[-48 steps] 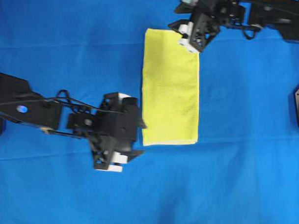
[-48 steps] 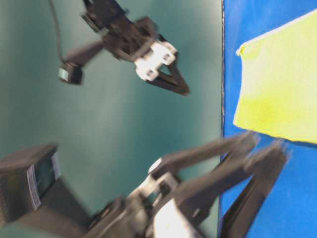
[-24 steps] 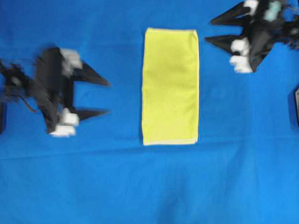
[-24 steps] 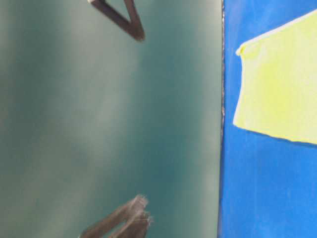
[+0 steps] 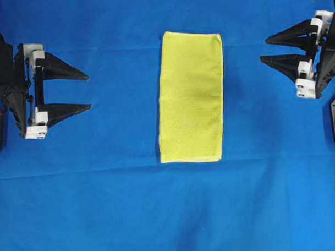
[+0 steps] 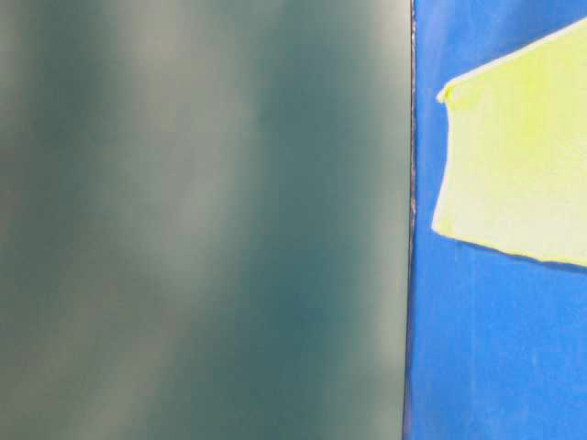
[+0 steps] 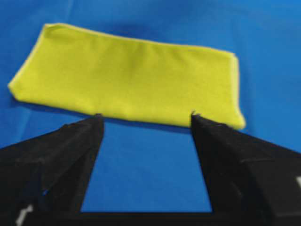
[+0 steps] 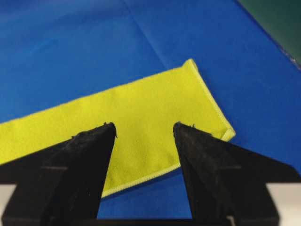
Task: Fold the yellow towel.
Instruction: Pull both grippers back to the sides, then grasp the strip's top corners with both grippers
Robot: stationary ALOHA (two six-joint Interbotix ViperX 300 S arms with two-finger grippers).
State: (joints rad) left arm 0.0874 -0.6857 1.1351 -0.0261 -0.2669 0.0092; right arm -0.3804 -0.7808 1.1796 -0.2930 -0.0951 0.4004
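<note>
- Blue cloth (image 5: 104,205) covers the whole table
- yellow towel (image 5: 191,96) lies mid-cloth, nearer the far edge, already a flat narrow rectangle
- left gripper (image 5: 85,92) and right gripper (image 5: 266,50) spread wide, empty, parked at the side edges
- you look done, unless you want another fold

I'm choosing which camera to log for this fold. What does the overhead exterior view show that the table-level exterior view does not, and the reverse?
Only the overhead view shows the whole bright yellow microfibre towel, lying as a folded long rectangle, with the left gripper and right gripper open and well clear of it at either side.

Only the table-level view shows a blurred dark green backdrop filling most of the picture; no gripper appears there.

Both show the large blue cloth under the towel, though the table-level view catches only one end of the towel.
</note>
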